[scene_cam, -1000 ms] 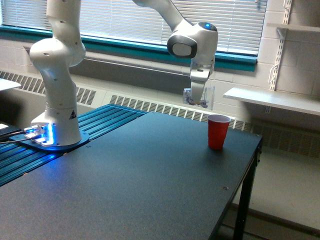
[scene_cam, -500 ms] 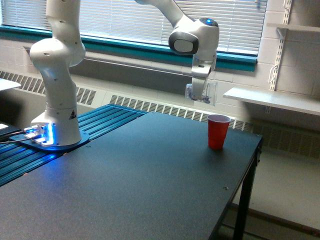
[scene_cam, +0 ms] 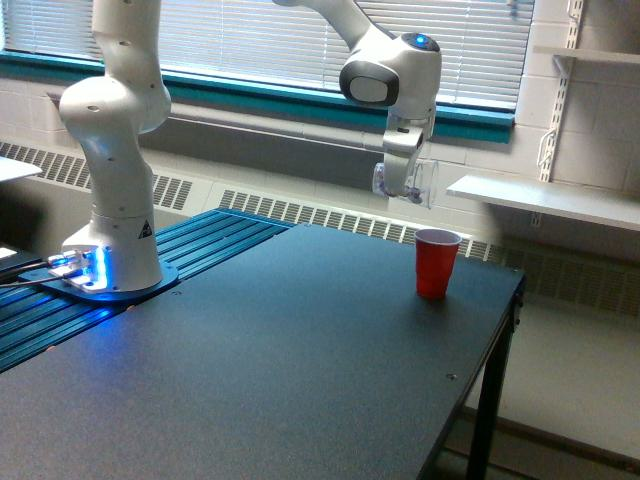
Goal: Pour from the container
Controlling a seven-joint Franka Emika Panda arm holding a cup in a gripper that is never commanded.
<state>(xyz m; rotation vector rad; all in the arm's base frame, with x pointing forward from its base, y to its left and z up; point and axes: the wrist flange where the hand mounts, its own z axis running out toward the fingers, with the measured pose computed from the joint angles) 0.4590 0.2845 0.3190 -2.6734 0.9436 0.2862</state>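
The dark matte worktop (scene_cam: 300,340) lies bare across its middle and near edge, open for passage. The opaque red plastic cup (scene_cam: 436,263) stands alone near the far corner on the exterior view's right. The white arm base (scene_cam: 110,250) blocks the edge on the exterior view's left.

Item: container (scene_cam: 405,183), small clear plastic cup
Contents: dark bits faintly visible through the wall, too small to identify
Pose: tilted, off upright
Position: held in the air, above the desk (scene_cam: 300,340)
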